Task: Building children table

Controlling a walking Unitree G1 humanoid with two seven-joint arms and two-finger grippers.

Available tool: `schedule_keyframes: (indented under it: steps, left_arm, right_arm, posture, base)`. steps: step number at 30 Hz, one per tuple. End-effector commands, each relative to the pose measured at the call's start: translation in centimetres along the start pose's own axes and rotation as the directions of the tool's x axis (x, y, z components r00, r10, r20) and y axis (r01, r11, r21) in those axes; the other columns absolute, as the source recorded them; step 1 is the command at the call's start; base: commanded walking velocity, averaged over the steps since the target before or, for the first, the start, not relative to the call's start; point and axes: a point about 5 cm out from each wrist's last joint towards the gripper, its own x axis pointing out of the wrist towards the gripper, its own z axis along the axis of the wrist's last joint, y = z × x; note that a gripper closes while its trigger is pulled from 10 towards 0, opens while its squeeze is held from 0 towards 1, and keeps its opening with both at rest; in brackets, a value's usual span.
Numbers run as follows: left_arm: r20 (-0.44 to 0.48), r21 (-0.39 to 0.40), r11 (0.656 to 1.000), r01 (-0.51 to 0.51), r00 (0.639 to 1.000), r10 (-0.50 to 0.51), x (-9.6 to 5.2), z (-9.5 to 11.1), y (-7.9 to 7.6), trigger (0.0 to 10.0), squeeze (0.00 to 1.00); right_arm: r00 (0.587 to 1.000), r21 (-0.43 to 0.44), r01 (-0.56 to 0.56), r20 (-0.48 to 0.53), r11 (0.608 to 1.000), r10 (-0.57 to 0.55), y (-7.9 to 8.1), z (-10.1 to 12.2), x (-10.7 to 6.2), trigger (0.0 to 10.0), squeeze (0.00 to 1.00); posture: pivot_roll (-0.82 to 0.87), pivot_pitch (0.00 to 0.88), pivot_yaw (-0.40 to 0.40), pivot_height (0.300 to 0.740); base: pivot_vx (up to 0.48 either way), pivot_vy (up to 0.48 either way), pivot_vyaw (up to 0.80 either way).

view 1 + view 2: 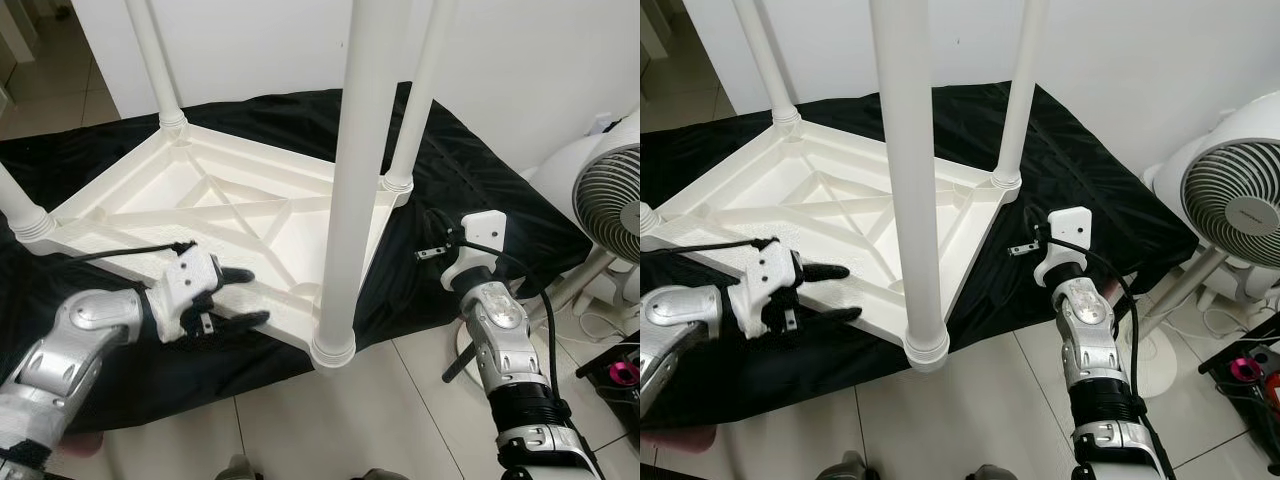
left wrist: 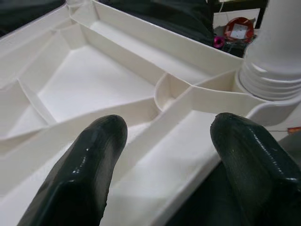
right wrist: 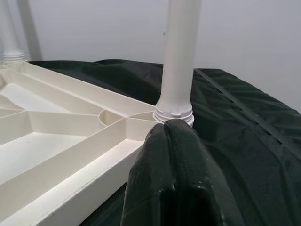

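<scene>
Fingers of the left gripper spread apart over the near rim of the upturned white table, gripping nothing. Right gripper pressed closed, empty, beside a leg. Table lying legs-up on black cloth.

The white plastic table top lies upside down on a black sheet, its ribbed underside facing up, just ahead of the left gripper, whose spread fingers straddle its near edge. Four white legs stand upright in the corner sockets (the nearest leg rises just right of that gripper). The right-hand leg stands just beyond the right gripper.
</scene>
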Motion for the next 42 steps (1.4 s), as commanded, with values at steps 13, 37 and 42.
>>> schedule_keyframes:
  steps: [13,37,42]
  left_arm:
    - [-0.094,-0.046,0.989,0.141,0.985,-0.145,1.7,-2.8,0.0,10.0,0.0]
    - [-0.111,-0.199,0.927,0.317,0.933,-0.342,-1.1,-4.0,0.3,10.0,0.0]
    - [-0.028,-0.231,0.91,0.343,0.933,-0.359,-1.9,-2.5,0.0,10.0,0.0]
  right_arm:
    - [1.0,0.002,-0.003,-0.021,1.0,0.003,0.2,-0.4,-0.7,10.0,0.0]
    - [0.998,-0.007,0.043,-0.048,0.999,-0.043,0.0,-0.8,-2.7,10.0,0.0]
    - [0.998,-0.009,0.042,-0.053,0.999,-0.043,0.1,-0.8,-2.5,10.0,0.0]
  posture:
    - [-0.05,0.034,0.051,0.74]
    - [-0.08,0.103,0.081,0.74]
    - [-0.08,0.097,0.083,0.74]
  base:
    - [0.0,0.0,0.0]
    - [0.0,0.0,0.0]
    - [0.0,0.0,0.0]
